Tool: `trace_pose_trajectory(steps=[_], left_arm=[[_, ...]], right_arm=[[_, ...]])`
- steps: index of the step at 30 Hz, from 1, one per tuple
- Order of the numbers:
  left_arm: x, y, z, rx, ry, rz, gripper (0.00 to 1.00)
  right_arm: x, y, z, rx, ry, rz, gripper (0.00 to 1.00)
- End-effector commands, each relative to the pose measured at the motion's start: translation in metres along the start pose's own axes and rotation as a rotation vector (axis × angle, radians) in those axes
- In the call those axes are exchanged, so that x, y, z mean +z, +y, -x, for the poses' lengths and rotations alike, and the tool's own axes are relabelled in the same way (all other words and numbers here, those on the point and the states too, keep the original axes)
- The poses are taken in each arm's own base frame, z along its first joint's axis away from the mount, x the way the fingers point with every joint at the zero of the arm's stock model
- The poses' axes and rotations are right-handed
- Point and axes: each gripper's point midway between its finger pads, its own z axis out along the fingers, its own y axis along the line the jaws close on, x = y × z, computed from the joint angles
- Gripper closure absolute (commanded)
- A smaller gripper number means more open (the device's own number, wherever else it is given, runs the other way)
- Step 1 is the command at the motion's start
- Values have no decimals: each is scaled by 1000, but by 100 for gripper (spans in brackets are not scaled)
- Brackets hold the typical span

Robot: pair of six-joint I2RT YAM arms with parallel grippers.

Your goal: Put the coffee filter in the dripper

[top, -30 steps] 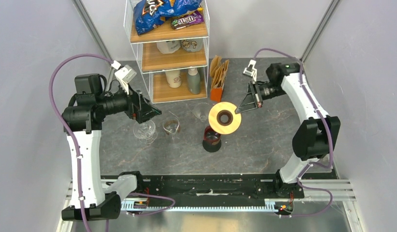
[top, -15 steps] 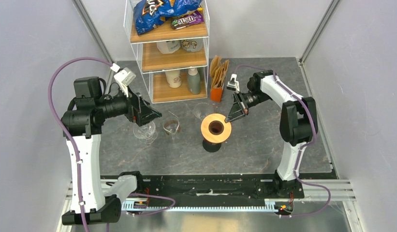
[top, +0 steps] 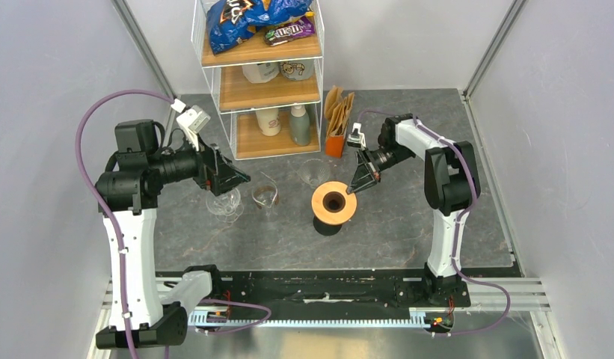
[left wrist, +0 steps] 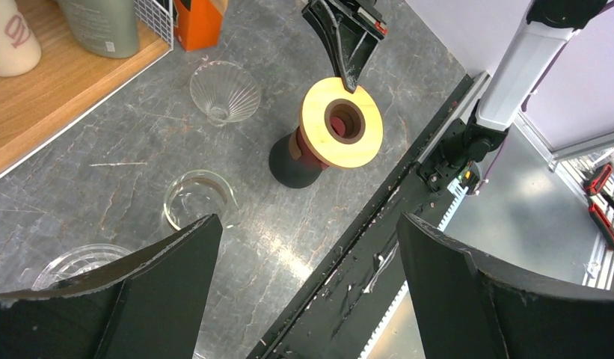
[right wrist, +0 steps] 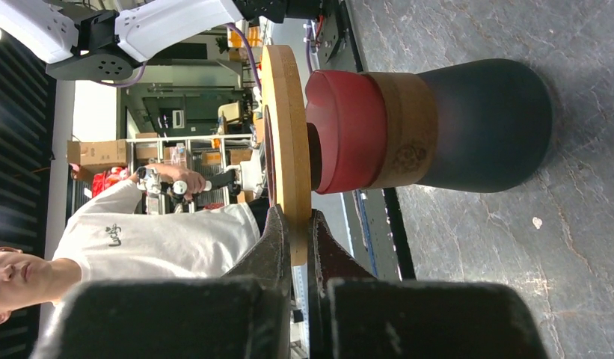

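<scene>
Dark grey marbled bench (top: pixel 408 217) fills the scene, with a wooden shelf rack (top: pixel 259 82) set at its back. A round wooden disc with a centre hole (top: pixel 334 202) is seen clamped at its rim by the right end effector (right wrist: pixel 295 224), the fingers pinched narrow on the wood. The disc is pressed flat against the red top of a red, tan and black vessel (right wrist: pixel 408 131), which stands on the bench. The clear ribbed glass dripper (top: pixel 312 172) is found just beside the disc, towards the shelf rack. The brown paper coffee filters (top: pixel 339 108) are held upright in an orange holder (top: pixel 334 143) beside the rack, apart from the dripper. The left end effector (left wrist: pixel 307 224) is spread wide, nothing between its fingers, raised over a clear glass bowl (top: pixel 223 200), with a small clear glass beaker (top: pixel 265 196) just alongside.
</scene>
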Motion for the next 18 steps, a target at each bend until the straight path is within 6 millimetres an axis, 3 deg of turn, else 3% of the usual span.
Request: trace_pose_trajectory(steps=[1,18], left_arm=[[-2,-3,-2,-14,-8,5,5],[-2,-1,0,-1,-15,21,5]], right_arm=[[-1,31,-1,122,12,48,100],[7,21,2,137,44,49,100]])
